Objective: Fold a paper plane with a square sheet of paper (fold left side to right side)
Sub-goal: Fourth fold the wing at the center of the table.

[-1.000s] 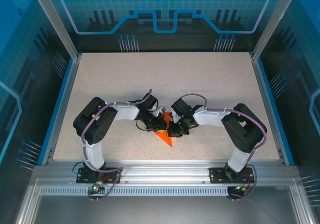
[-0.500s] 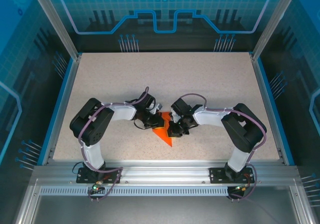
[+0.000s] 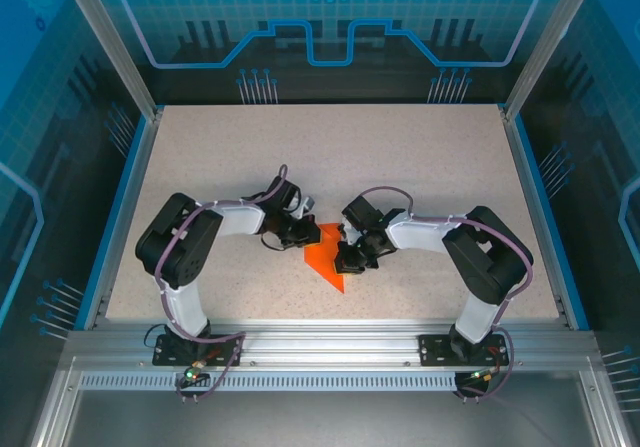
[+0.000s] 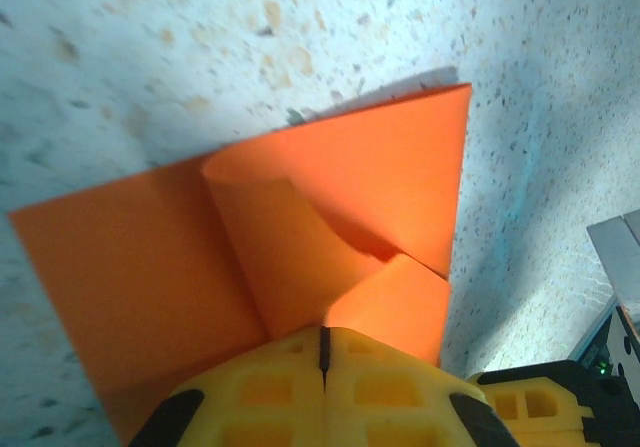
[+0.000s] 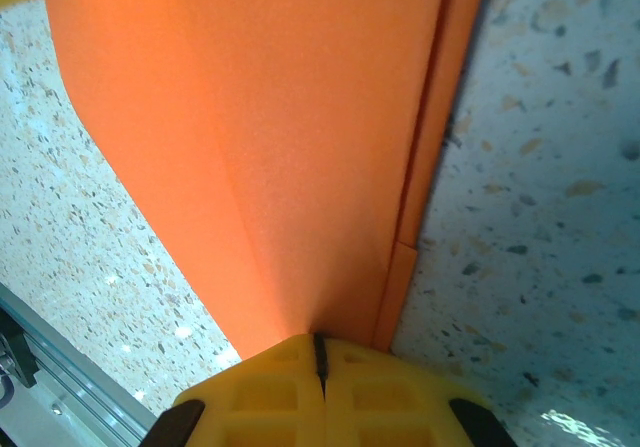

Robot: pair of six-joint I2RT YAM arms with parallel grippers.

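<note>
Folded orange paper [image 3: 322, 258] lies mid-table [image 3: 430, 157] between the arms; left gripper [image 4: 322, 337] and right gripper [image 5: 319, 345] fully closed, tips seemingly pressing on it, pinch unclear

Bright, even overhead lighting recorded; soft shadow cast by bright orange folded paper [image 4: 330, 167] onto speckled beige counter [image 4: 200, 47].

The left gripper [image 3: 300, 230] has slid toward 10 o'clock, its elbow swinging outward, uncovering more of the paper plane [image 3: 322, 259]
</note>
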